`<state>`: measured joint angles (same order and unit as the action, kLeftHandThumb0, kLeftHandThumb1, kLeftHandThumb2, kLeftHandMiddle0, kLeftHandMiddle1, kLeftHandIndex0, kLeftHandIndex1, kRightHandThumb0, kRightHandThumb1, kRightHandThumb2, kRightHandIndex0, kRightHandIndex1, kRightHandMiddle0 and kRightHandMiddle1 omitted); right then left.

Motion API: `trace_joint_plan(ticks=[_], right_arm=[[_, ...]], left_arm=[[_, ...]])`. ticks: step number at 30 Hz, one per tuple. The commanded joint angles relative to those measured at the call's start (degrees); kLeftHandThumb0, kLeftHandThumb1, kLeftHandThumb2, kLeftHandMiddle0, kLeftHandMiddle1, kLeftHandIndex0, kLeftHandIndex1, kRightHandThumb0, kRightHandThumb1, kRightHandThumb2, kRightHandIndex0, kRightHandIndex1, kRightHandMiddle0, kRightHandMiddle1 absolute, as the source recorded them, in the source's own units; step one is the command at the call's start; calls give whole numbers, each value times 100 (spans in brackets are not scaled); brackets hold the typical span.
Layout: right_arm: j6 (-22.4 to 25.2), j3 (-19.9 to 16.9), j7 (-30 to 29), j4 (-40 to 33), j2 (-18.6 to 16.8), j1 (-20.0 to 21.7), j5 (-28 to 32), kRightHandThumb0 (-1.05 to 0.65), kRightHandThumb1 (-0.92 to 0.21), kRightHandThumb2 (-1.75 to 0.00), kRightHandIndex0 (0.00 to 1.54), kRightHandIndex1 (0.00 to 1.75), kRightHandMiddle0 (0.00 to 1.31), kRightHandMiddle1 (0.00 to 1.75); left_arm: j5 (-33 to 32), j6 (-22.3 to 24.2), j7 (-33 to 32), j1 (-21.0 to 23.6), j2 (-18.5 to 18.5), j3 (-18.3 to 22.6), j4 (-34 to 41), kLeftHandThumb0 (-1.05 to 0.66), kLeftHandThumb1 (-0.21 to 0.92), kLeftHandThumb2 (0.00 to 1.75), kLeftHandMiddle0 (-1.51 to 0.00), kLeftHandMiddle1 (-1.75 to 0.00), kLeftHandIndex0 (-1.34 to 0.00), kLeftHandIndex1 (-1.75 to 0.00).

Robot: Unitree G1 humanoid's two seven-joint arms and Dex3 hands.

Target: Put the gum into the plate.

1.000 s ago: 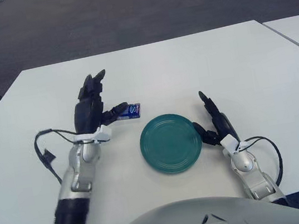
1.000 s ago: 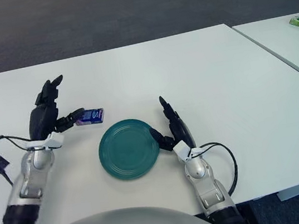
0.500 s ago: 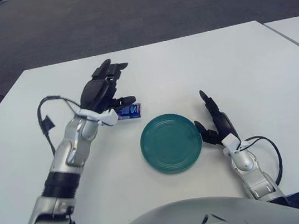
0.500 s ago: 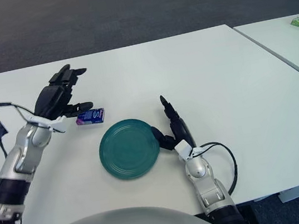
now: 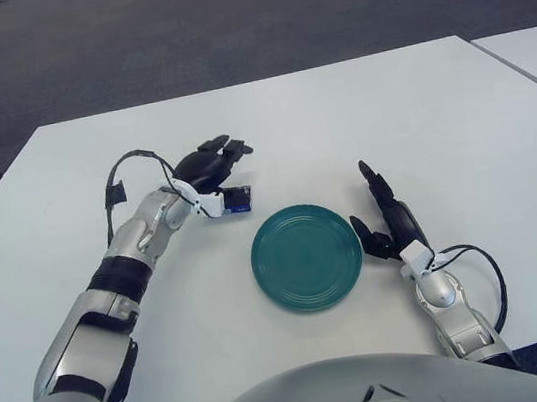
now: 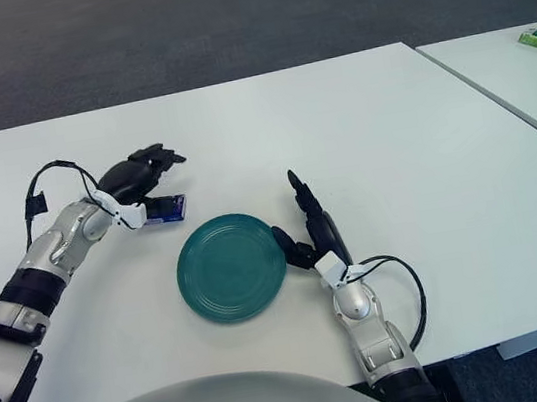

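One relation governs what we do next: the gum [image 5: 238,198] lies directly under and just toward the plate side of our left hand [image 5: 209,166], so the pack shows only as a small blue end peeking out below the palm. It sits flat on the white surface [image 5: 438,115], its long axis running roughly left to right, pointing toward the green plate [image 5: 307,256], which lies near it, down and to the right, with a clear strip of bare top between the two. Our left hand is by far the nearer one. It hovers palm down over the pack, forearm stretched out low across the surface, the fingers [image 5: 231,147] extended forward and loosely spread, not visibly wrapped around anything; we cannot tell whether the thumb already touches the pack. Our right hand [image 5: 390,225] shows just beside the plate's right rim, edge-on with its fingers pointing away from us, relaxed and holding nothing. We judge the grasp as not yet made, so the fingers must first come down around the long sides of the pack.
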<state>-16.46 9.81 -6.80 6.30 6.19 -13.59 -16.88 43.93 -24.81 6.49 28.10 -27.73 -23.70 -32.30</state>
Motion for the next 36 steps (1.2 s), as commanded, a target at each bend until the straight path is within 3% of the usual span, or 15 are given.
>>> trace_joint_plan(ticks=[1,6,16,36], right_arm=[[405,71,20,599,-10,-468,-57,-105,-92,-76,5,0,2,11],[426,66,-17,628,-18,-459,-69,-105,-92,-76,4,0,1,12],[500,28,191,530,-44,-500,174,-105,-92,-73,1,0,0,12],[602,-102,552,417,-7,-486,548,-105,-92,-68,0,0,0,5]], left_arm=[[-37,-126,265,258,-65,-164,-228,-105,92,36,-16,-1,-5,-101],[-17,-246,500,414,-53,-348,-494,-105,92,31,-18,-1,-5,-101],[136,-367,323,712,183,-747,-1508,-103,92,29,-17,0,-2,-97],[196,-419,-118,760,325,-1220,-2988,-97,92,20,-19,-1,-10,-99]])
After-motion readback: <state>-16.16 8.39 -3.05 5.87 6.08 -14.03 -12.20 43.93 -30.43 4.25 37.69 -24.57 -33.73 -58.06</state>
